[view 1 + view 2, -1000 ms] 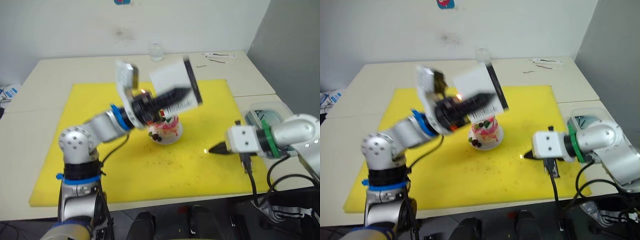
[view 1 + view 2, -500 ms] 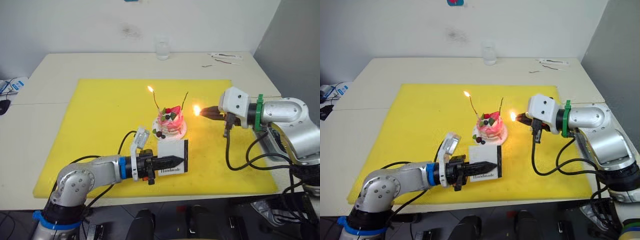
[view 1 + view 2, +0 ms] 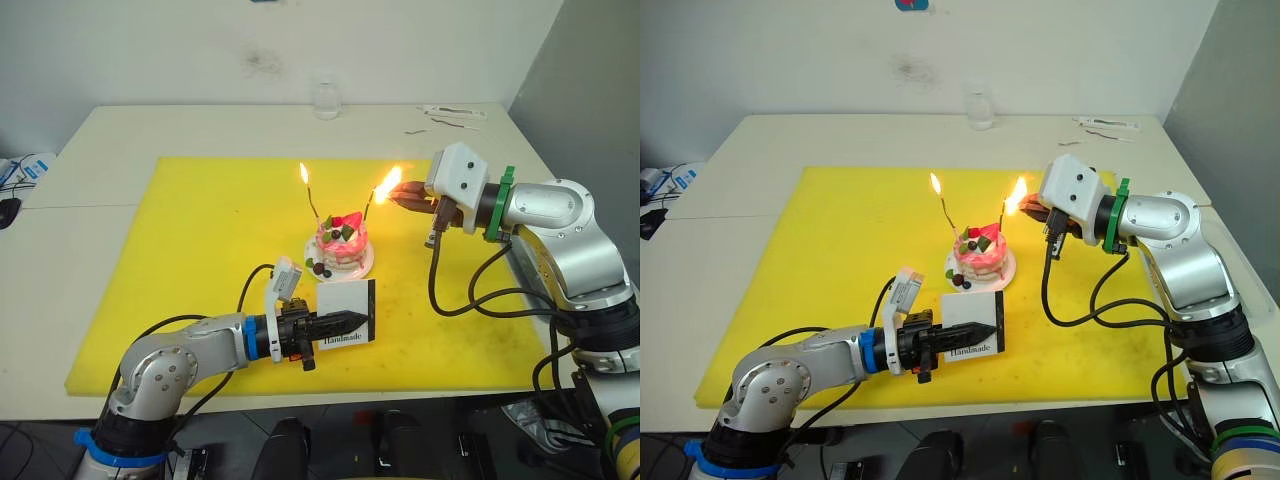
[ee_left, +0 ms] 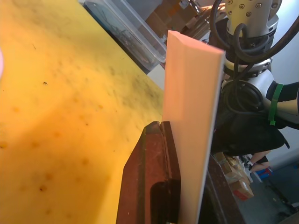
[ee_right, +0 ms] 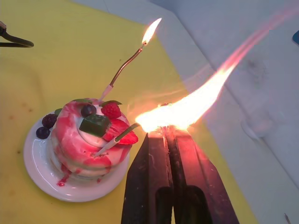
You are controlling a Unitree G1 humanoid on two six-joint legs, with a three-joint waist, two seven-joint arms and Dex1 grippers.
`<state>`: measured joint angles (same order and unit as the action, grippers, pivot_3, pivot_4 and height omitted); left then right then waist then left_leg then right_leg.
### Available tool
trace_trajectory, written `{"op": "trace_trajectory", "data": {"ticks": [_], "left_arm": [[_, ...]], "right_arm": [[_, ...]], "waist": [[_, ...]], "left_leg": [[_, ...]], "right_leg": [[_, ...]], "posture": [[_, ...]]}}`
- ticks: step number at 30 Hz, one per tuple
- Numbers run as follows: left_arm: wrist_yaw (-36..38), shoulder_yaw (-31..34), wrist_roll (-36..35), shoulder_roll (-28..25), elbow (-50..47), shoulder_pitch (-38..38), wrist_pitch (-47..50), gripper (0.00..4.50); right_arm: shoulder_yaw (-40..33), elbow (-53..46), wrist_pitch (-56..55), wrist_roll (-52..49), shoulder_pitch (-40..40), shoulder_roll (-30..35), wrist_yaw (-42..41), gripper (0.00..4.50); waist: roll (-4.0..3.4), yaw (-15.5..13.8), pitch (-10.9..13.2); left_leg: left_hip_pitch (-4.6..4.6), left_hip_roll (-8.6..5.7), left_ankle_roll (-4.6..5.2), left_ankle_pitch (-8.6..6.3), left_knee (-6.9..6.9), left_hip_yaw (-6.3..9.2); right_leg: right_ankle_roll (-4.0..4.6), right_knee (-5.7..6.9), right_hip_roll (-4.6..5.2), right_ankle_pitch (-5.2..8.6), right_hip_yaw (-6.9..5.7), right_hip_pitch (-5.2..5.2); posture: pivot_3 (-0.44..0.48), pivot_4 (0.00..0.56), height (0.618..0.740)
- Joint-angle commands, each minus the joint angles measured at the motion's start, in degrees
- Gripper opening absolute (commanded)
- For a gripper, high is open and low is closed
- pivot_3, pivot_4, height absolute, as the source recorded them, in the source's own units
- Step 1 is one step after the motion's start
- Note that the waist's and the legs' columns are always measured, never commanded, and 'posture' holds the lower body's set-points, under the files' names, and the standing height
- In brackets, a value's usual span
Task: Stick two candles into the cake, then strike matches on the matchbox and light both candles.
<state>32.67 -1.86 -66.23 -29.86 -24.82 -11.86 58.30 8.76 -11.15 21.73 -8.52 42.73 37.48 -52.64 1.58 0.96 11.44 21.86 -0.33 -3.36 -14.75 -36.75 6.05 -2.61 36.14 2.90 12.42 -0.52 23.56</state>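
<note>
Even, bright overhead lighting; shadows are soft. The match flame (image 5: 187, 109) is overexposed, streaking toward 2 o'clock and tinting the right claw (image 5: 164, 140) red. The near matchbox (image 4: 194, 121) is soft-focused with a warm cast.

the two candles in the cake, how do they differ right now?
The left candle burns with its own small flame; the right candle has its tip inside the big match flame held by the right gripper. The left one is curved, the right one straight and leaning toward that gripper. Both stand in the cake.
</note>
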Motion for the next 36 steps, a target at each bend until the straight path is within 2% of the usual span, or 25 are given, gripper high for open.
{"op": "trace_trajectory", "data": {"ticks": [1,28,32,36], "left_arm": [[0.7,0.2,0.3,0.7,-0.6,-0.9,-0.8,0.00],[1.4,-0.2,1.2,2.2,0.3,-2.0,-0.1,0.00],[1.6,-0.2,1.3,2.3,0.3,-2.0,0.0,0.00],[1.8,-0.3,1.5,2.5,0.5,-1.9,0.0,0.00]], "right_arm": [[-2.7,-2.1,-0.8,-1.1,2.1,-0.1,0.9,0.03],[-2.5,-3.6,0.9,-0.9,1.4,0.4,0.4,0.03],[-3.8,-4.7,1.8,-1.0,-0.1,1.8,0.4,0.03],[-7.3,-8.1,3.7,-2.3,-5.3,5.2,0.4,0.03]], "waist": [[0.00,0.0,0.0],[-0.01,0.0,0.0],[-0.01,0.0,0.0],[0.00,-0.3,0.0]], "left_leg": [[0.00,0.00,0.00,0.00,0.00,0.00],[-0.01,0.00,0.00,0.00,-0.01,0.00],[-0.01,-0.01,0.00,0.00,-0.01,0.00],[0.01,-0.02,0.00,0.00,-0.02,0.01]], "right_leg": [[0.00,0.01,0.00,0.00,0.00,0.00],[-0.03,0.02,0.00,-0.03,0.00,-0.01],[-0.03,0.02,0.00,-0.03,0.00,-0.01],[-0.03,0.01,0.01,-0.02,0.00,-0.03]], "posture": [[0.000,0.150,0.740],[0.000,0.150,0.740],[0.000,0.150,0.740],[0.000,0.150,0.740]]}}
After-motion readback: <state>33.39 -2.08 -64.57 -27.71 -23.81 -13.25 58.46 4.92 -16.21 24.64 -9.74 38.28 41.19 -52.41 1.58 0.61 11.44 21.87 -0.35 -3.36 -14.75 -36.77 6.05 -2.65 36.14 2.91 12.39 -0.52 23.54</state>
